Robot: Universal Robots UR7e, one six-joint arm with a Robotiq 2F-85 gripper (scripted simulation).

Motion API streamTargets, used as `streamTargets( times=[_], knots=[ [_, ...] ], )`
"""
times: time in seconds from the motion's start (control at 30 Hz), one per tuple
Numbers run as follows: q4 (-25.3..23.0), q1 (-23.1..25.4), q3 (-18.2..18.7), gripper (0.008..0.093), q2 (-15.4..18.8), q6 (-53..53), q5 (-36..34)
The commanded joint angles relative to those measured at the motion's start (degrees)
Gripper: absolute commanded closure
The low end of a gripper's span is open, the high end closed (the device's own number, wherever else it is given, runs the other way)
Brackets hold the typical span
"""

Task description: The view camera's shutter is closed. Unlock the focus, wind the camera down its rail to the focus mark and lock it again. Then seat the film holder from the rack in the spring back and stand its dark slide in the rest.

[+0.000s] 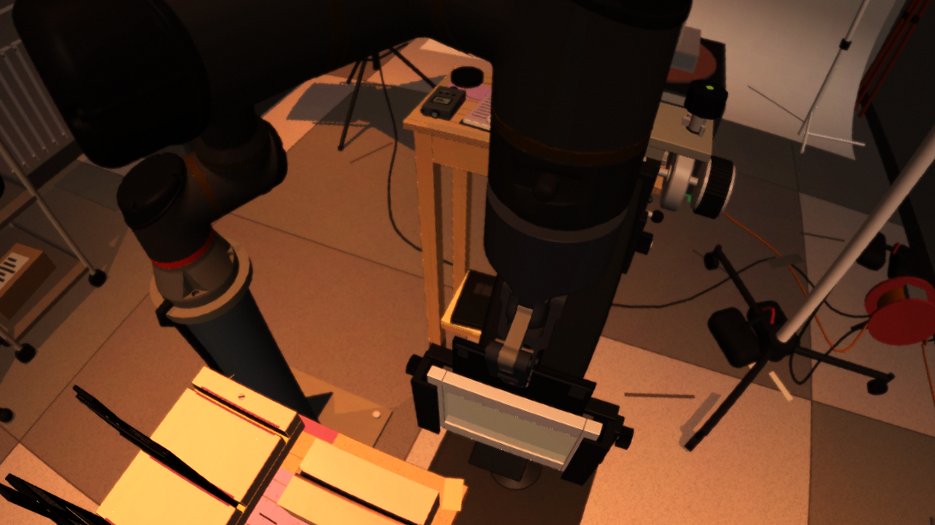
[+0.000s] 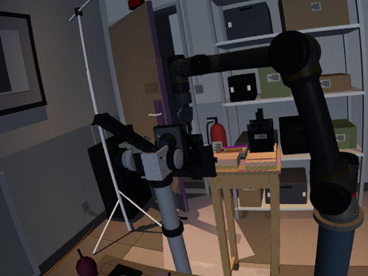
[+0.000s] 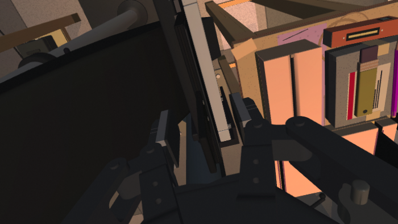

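Note:
My gripper (image 3: 203, 125) hangs over the top of the view camera's rear standard (image 1: 516, 409), open and empty, its fingers on either side of the standard's upper edge. The pale ground glass of the spring back (image 1: 508, 414) faces the wooden side table (image 1: 269, 488). On that table, dark film holders (image 1: 154, 454) stand tilted in the slots of a rack, and a slotted block (image 1: 356, 498) lies nearer the camera. The camera sits on a grey column (image 2: 171, 226), with its focus knob (image 2: 176, 156) on the side and the lens end (image 1: 711, 186) away from me.
A metal shelf unit (image 2: 291, 87) with boxes stands behind the table, next to a door (image 2: 138, 86). A second wooden table (image 1: 451, 117) with a meter stands beyond the camera. Light-stand legs (image 1: 781, 351), a cable reel (image 1: 902, 310) and cords lie on the floor to the right.

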Motion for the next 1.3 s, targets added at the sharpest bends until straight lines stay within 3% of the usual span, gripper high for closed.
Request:
streamTargets(
  times=[0.0,0.63,1.27],
  knots=[
    [0.0,0.0,0.0,0.0544,0.0,0.0,0.0],
    [0.0,0.0,0.0,0.0924,0.0,0.0,0.0],
    [0.0,0.0,-0.1,0.0934,0.0,0.0,0.0]
  ],
)
